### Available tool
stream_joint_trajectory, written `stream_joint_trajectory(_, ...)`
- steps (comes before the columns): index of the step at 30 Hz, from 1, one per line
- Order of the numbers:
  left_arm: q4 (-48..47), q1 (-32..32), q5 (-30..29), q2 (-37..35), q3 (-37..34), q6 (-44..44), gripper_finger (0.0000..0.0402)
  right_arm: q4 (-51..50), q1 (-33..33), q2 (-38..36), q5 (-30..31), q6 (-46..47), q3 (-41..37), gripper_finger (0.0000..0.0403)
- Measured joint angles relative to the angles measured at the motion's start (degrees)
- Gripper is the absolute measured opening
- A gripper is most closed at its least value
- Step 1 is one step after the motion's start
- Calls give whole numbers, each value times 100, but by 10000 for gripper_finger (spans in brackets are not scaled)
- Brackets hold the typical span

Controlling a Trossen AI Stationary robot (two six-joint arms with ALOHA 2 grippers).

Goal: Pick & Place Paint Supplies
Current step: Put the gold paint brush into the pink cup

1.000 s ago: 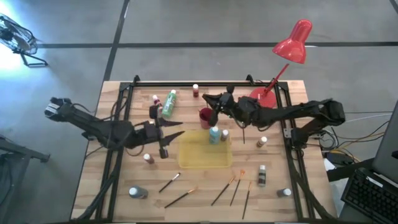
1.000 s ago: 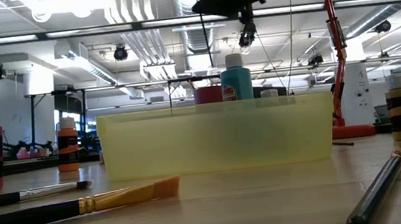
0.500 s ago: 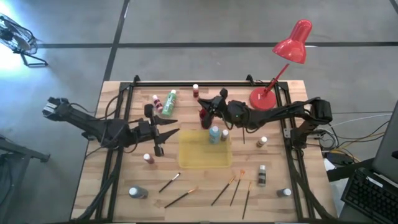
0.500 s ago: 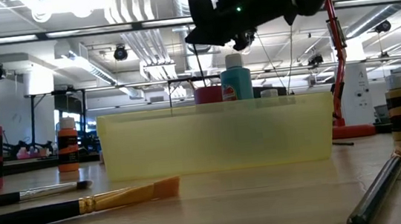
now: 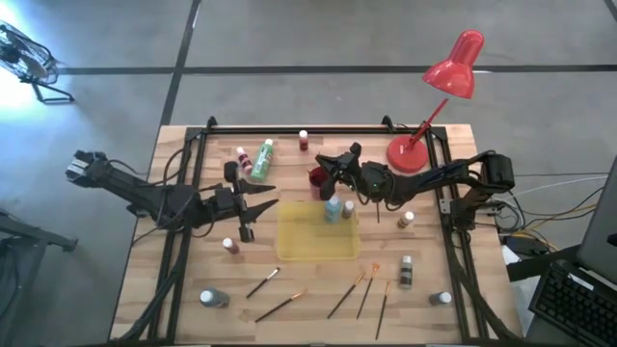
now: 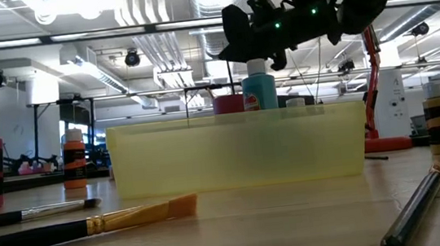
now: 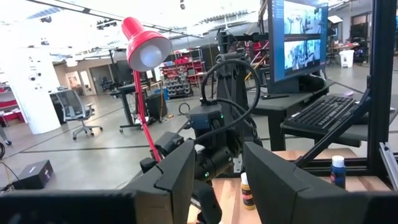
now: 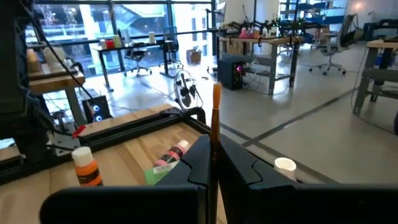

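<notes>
Wooden table (image 5: pixel 193 318), right gripper (image 8: pixel 212 163) jaws clamped on upright brush (image 8: pixel 215 118), left gripper (image 7: pixel 217 171) jaws apart, empty

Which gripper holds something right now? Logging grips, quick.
Left gripper: open, empty, beside the yellow tray.
Right gripper: shut on a paintbrush, above the magenta cup.

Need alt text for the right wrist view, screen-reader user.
The right gripper is shut on a thin brush that stands up between its dark fingers, orange tip on top. Beyond it on the wooden table lie a green bottle and a pink one, with an orange bottle standing nearby. A workshop with desks and chairs fills the background.
</notes>
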Motion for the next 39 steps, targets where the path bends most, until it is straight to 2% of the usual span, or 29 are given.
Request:
stream_joint_trajectory(6, 87, 0, 0, 2, 19, 70, 145, -39, -9, 0, -52, -22, -13, 10)
stream_joint_trajectory(11, 87, 0, 0, 2, 19, 105, 145, -219, -117, 0, -436, 243, -13, 11)
stream_joint_trajectory(18, 87, 7, 0, 2, 19, 159, 145, -371, -164, 0, -465, 306, -22, 11)
stream_joint_trajectory(23, 103, 5, 0, 2, 21, 221, 145, -332, -203, 256, -778, 394, -22, 11)
stream_joint_trajectory(29, 107, 9, 0, 2, 21, 225, 145, -138, -238, 572, -798, 572, -7, 11)
stream_joint_trajectory(39, 125, 9, 0, 2, 21, 361, 145, -633, -234, 551, -796, 502, -26, 11)
